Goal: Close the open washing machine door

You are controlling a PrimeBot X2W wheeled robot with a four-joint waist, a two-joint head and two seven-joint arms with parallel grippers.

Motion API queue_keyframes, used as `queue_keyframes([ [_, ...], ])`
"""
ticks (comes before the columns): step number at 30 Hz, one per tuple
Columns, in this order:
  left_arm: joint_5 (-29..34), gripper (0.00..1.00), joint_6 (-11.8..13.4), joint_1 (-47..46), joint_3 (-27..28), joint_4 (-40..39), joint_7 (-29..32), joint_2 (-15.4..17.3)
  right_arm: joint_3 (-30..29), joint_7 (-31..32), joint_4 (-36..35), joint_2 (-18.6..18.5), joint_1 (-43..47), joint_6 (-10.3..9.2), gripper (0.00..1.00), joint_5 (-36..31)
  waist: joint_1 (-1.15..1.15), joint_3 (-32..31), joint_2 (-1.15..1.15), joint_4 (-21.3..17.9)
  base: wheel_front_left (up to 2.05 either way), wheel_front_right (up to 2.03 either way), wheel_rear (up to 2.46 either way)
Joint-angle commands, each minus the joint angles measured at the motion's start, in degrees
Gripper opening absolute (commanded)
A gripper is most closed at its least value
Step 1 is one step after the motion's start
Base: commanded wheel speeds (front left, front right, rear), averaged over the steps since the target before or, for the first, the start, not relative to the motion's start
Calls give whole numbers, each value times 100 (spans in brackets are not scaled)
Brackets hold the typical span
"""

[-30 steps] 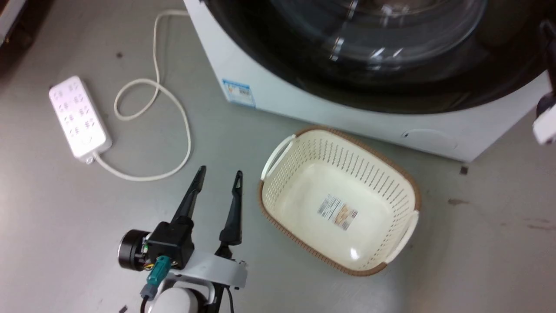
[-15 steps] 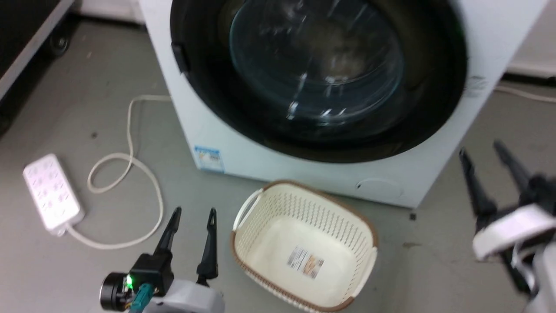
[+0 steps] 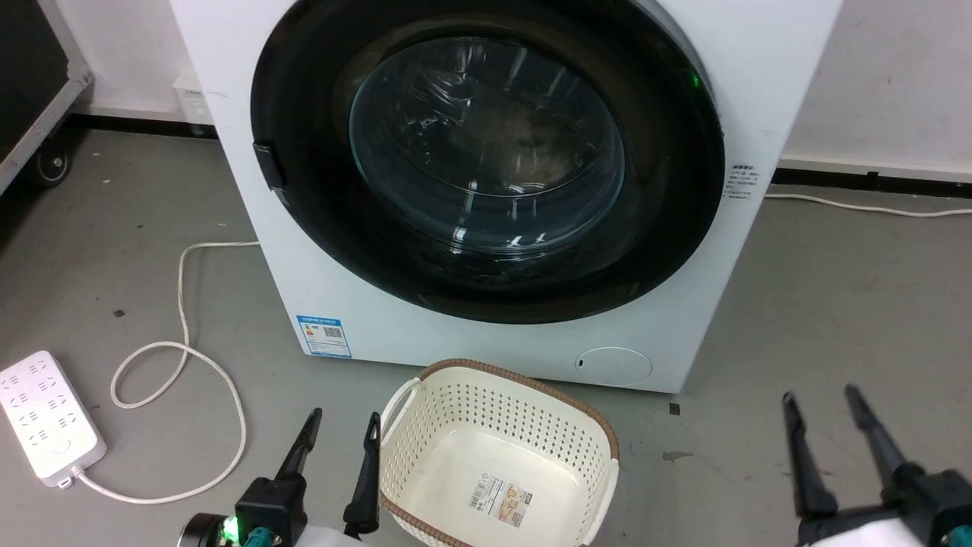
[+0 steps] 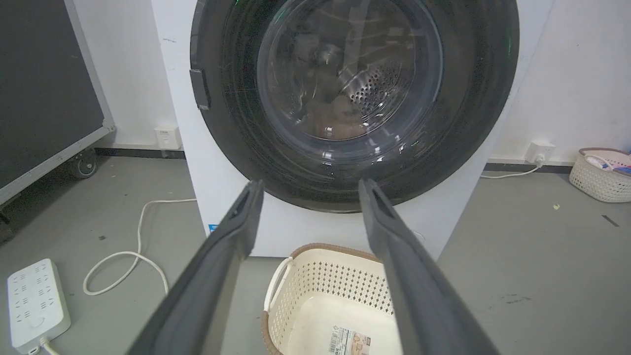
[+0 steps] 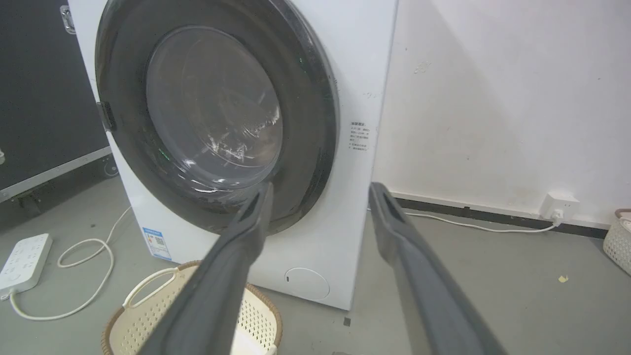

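The washing machine [image 3: 456, 349] is a white box in front of me. Its round glossy black washing machine door [image 3: 486, 159] lies flush against the front, with the glass bowl at its centre and a small black catch on its left rim. My left gripper [image 3: 343, 416] is open low at the left, well short of the machine, with nothing between its fingers. My right gripper [image 3: 820, 393] is open low at the right, also empty. The left wrist view looks past the open left gripper [image 4: 311, 183] at the door [image 4: 355, 93]. The right wrist view shows the open right gripper [image 5: 321, 187] and the door [image 5: 212, 108] from the right.
A cream perforated basket [image 3: 486, 403] stands on the floor just before the machine, between my grippers. A white power strip [image 3: 45, 418] and its looped cord [image 3: 182, 304] lie at the left. A black wheeled case [image 3: 30, 76] stands far left. Another basket [image 4: 601, 172] sits by the right wall.
The head camera has tilted up and now takes in the whole door. My right gripper has left the door's right edge, drawn back and opened. The left gripper stays open.
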Motion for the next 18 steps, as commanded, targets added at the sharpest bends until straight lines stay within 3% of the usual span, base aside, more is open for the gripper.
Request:
queue_keyframes([
  [1,27,100,-47,53,-3,45,-25,27,26,-25,-1,42,119,-4,100,-61,1,4,0,-8,0,0,0],
  [9,54,100,-79,34,80,130,-25,13,107,-26,46,66,189,-4,100,30,1,-29,0,-4,0,0,0],
  [10,20,0,-64,-1,73,128,10,0,115,5,36,36,101,1,0,13,1,-30,0,-3,0,0,0],
  [18,39,0,-55,-6,86,91,63,-9,132,58,27,36,78,1,0,6,1,-25,0,-14,0,0,0],
])
